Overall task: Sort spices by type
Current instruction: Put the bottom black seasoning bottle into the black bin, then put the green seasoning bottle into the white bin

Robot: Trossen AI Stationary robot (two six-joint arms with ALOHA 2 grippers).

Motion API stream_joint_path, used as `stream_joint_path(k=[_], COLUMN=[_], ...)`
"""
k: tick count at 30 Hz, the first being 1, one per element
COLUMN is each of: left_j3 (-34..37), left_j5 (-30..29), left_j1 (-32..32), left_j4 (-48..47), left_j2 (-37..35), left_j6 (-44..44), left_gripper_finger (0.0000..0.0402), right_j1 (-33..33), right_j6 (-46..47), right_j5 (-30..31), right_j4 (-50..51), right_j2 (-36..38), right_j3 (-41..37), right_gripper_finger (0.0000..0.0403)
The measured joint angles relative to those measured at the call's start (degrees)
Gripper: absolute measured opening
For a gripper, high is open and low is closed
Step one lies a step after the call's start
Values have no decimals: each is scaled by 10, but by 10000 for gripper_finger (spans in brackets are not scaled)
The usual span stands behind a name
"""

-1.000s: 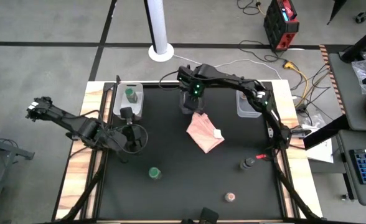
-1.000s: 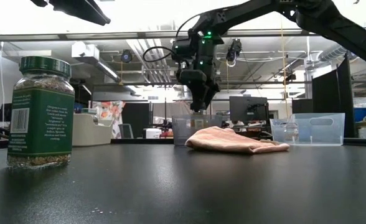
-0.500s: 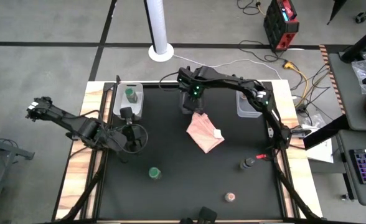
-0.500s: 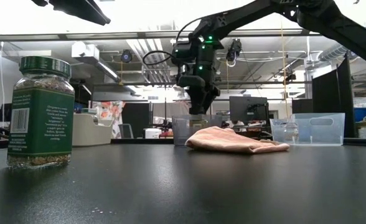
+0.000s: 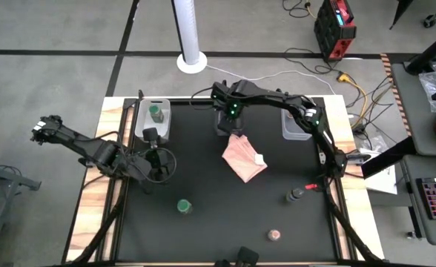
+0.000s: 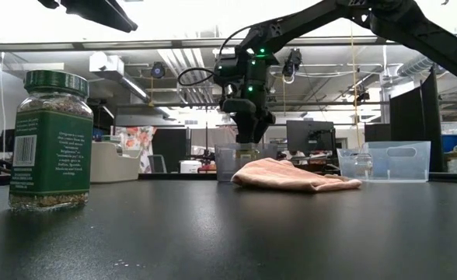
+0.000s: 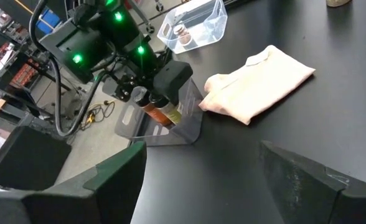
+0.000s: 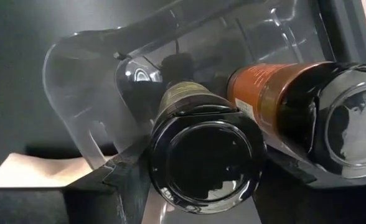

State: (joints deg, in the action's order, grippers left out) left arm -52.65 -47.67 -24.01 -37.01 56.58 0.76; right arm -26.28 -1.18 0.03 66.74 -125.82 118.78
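Right gripper (image 6: 246, 138) down at the middle bin (image 6: 225, 160), far edge of the table (image 5: 218, 215).

A black-lidded jar (image 8: 205, 155) stands lid-up between its jaws, inside the clear bin. Cannot tell whether the gripper clamps this jar or only brackets it. Touching it in the same bin: an orange-labelled jar (image 8: 276, 93), also standing lid-up. Just beside the bin, toward the table's middle: crumpled pink cloth (image 5: 244, 157). Left bin (image 5: 145, 124) holds one upright green-lidded jar (image 5: 154, 113). Right bin (image 7: 215, 18) holds a tan-lidded jar (image 7: 182, 34). Loose on the near half, well apart: green jar (image 5: 183, 206), dark jar (image 5: 295, 196), pinkish jar (image 5: 274, 235). Left gripper (image 5: 155, 159) waits near the left bin, jaws wide apart, holding nothing.
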Motion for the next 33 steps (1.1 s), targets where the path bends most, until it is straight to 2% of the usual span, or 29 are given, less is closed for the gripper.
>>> stream_joint_path(k=[6, 19, 33], left_j3=[3, 3, 3], left_j5=[0, 0, 0], left_j1=[0, 0, 0], left_j4=[0, 0, 0], left_j2=[0, 0, 0], left_j6=[-4, -5, -9], left_gripper_finger=[291, 291, 291], right_j1=[0, 1, 1], right_j6=[1, 16, 22], right_j5=[0, 0, 0], right_j4=[2, 17, 50], right_j2=[0, 0, 2], right_j3=[0, 17, 69], right_gripper_finger=[221, 279, 259])
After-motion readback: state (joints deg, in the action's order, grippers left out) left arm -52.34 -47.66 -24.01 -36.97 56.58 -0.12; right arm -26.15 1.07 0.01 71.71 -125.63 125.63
